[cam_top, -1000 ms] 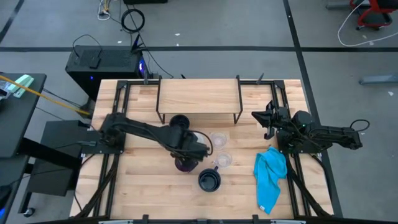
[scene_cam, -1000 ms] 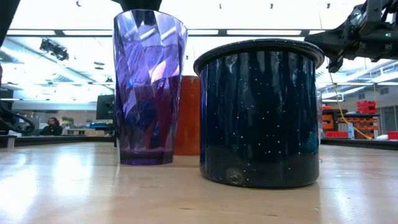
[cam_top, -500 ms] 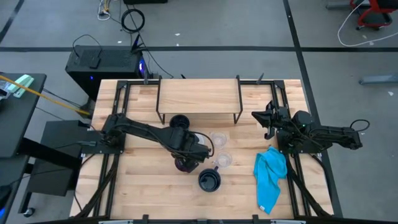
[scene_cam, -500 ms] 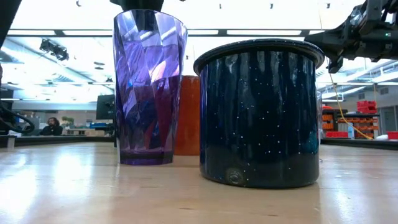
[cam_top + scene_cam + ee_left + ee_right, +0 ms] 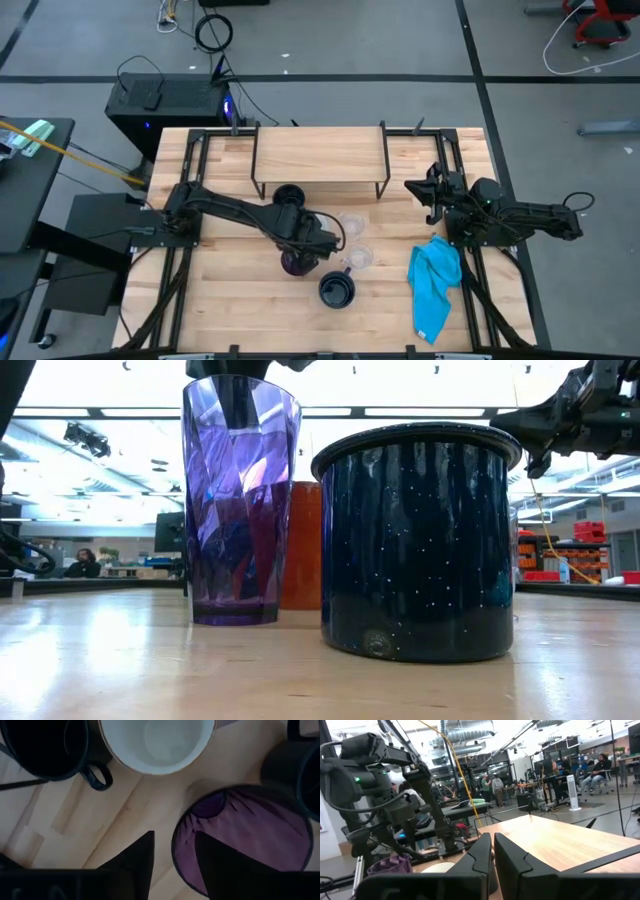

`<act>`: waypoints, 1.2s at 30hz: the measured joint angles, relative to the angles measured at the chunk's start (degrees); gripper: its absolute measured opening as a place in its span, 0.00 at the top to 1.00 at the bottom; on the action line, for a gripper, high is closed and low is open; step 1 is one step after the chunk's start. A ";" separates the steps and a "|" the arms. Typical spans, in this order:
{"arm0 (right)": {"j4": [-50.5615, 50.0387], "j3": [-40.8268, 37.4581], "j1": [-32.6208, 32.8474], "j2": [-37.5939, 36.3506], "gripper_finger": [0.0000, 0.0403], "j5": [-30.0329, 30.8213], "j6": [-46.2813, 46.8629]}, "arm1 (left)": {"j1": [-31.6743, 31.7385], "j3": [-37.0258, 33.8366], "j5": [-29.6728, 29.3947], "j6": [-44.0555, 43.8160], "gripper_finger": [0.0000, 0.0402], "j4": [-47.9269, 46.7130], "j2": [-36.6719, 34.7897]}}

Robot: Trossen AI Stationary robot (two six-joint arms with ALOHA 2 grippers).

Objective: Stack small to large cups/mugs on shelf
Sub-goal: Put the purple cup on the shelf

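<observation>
Purple tumbler [image 5: 240,500] — upright, beside navy mug [image 5: 418,545]

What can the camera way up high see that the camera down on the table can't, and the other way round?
Only the high view shows the low wooden shelf on black legs, the crumpled blue cloth and two small clear glasses.

Only the low view shows the speckles on the near mug, the orange side of the mug behind and the room beyond.

Both show the translucent purple tumbler, the dark navy mug, the left gripper at the tumbler's rim and the right gripper, shut, off to the side.
</observation>
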 joint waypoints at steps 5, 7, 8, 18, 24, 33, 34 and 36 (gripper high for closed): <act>0.00 0.00 0.00 0.00 0.93 -1.12 0.02 | 0.00 0.00 -1.98 1.24 0.68 -0.16 0.00; 0.00 0.00 0.00 0.00 0.93 -1.16 0.02 | -0.02 0.00 -2.51 2.07 0.70 -0.22 0.00; 0.00 0.00 0.00 0.00 0.93 -1.17 0.02 | -0.02 0.00 -2.75 2.48 0.70 -0.22 0.00; -0.35 0.00 0.00 0.01 0.93 -1.40 0.86 | -0.72 -0.05 -3.59 5.22 0.67 0.21 -0.51; -0.31 0.00 0.00 0.02 0.93 -1.39 0.87 | -1.19 0.02 -2.44 6.26 0.62 0.80 -6.03; -0.26 0.00 0.00 0.02 0.93 -1.39 1.07 | 1.09 0.00 -1.68 6.29 0.53 0.75 -12.63; -0.28 0.00 0.00 0.02 0.93 -1.39 1.07 | 1.20 0.00 -1.68 6.33 0.52 0.79 -12.90; -0.49 0.00 0.00 0.02 0.93 -1.39 1.07 | 1.29 0.00 -1.88 6.93 0.49 1.01 -13.02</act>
